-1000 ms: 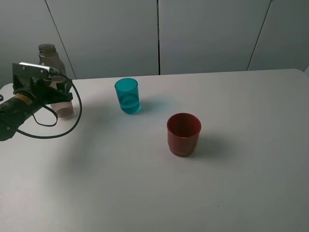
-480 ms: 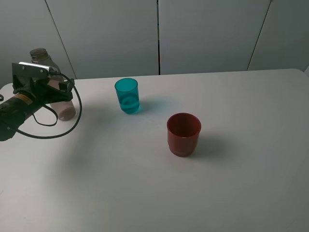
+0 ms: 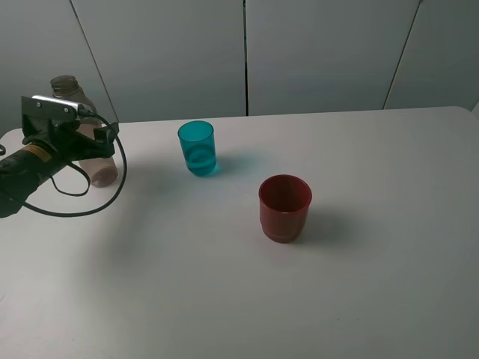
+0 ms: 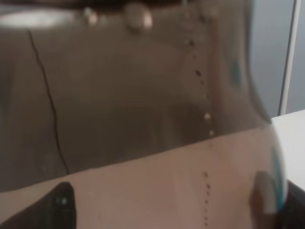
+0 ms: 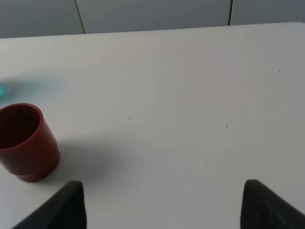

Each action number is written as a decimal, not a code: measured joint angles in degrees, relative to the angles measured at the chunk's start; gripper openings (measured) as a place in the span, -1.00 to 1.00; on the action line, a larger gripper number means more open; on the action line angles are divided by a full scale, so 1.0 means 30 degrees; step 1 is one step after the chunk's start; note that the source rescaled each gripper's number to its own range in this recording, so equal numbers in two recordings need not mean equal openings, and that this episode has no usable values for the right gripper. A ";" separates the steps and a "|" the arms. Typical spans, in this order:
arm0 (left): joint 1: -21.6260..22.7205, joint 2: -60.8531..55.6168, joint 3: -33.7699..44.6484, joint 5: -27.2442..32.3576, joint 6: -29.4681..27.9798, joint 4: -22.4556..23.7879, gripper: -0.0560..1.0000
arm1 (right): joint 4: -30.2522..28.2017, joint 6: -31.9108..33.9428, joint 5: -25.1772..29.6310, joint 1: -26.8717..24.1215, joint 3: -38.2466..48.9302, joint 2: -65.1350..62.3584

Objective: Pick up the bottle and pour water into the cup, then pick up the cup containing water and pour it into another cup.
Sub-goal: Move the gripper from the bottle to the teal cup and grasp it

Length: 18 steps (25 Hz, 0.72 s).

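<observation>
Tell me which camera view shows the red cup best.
Exterior high: the red cup stands whole and unobstructed. The right wrist view cuts it at the frame edge; the left wrist view, filled by the bottle, misses it.

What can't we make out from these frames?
Exterior high: the left hand covers the bottle; gripping or just around it, cannot tell.
Left wrist: the bottle fills the blurred frame; its water level is unreadable.
Right wrist: the teal cup is cut off by the frame edge, only a smear; the red cup is clipped.
Exterior high: the right hand is out of frame; water in the teal cup is too small to judge.
</observation>
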 joint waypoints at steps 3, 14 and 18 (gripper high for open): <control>0.0000 -0.0657 0.0000 0.0774 -0.0123 0.0078 0.99 | 0.0000 0.0000 0.0000 0.0000 0.0000 0.0000; 0.0000 -0.3097 0.0540 0.2536 0.0093 -0.0056 0.99 | 0.0000 -0.0108 0.0000 0.0000 0.0000 0.0000; 0.0000 -0.3917 0.0577 0.3318 0.0221 -0.0138 0.99 | 0.0000 0.0000 0.0000 0.0000 0.0000 0.0000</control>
